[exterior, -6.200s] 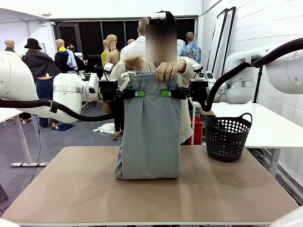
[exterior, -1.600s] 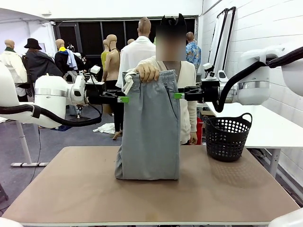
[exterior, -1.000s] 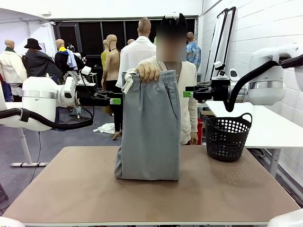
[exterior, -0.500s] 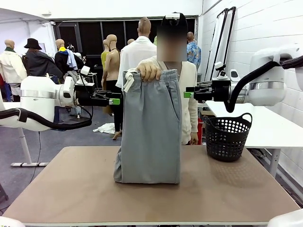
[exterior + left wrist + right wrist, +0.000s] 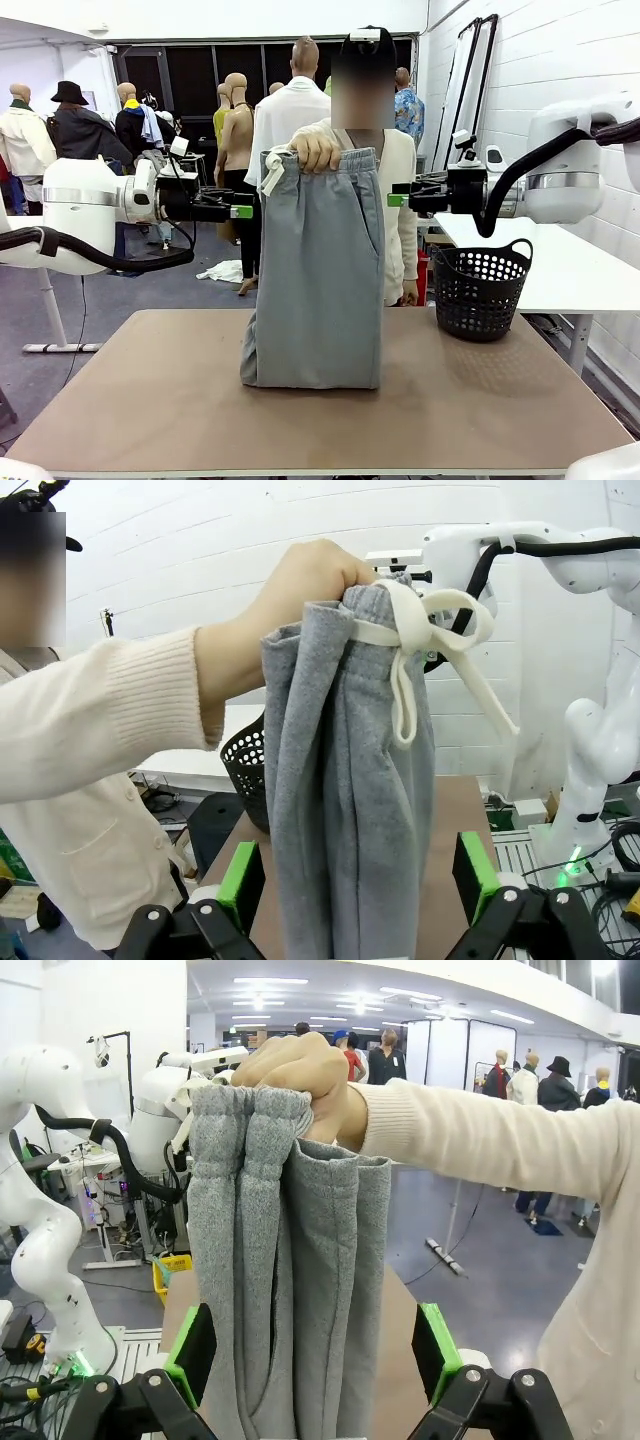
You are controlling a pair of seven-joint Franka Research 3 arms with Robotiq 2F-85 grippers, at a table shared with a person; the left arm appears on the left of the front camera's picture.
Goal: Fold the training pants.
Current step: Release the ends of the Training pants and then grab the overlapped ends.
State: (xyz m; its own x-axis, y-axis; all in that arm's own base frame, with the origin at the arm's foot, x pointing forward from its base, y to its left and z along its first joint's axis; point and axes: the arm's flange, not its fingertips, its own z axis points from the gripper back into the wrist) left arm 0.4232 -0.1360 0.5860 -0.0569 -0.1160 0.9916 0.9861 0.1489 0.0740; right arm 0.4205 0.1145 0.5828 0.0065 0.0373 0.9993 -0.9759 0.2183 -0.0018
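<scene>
Grey pants (image 5: 318, 270) hang between the two grippers, bunched at the waistband in a person's hand (image 5: 316, 152), their lower end resting on the desk (image 5: 150, 400). Left gripper (image 5: 240, 211) and right gripper (image 5: 395, 199) stand wide open just beside the cloth, holding nothing.

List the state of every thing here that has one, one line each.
training pants: doubled lengthwise, hanging by the waistband from the person's hand, bottom resting on the table
left gripper: open, beside the pants, not touching
right gripper: open, beside the pants, not touching
basket: upright on the table
</scene>
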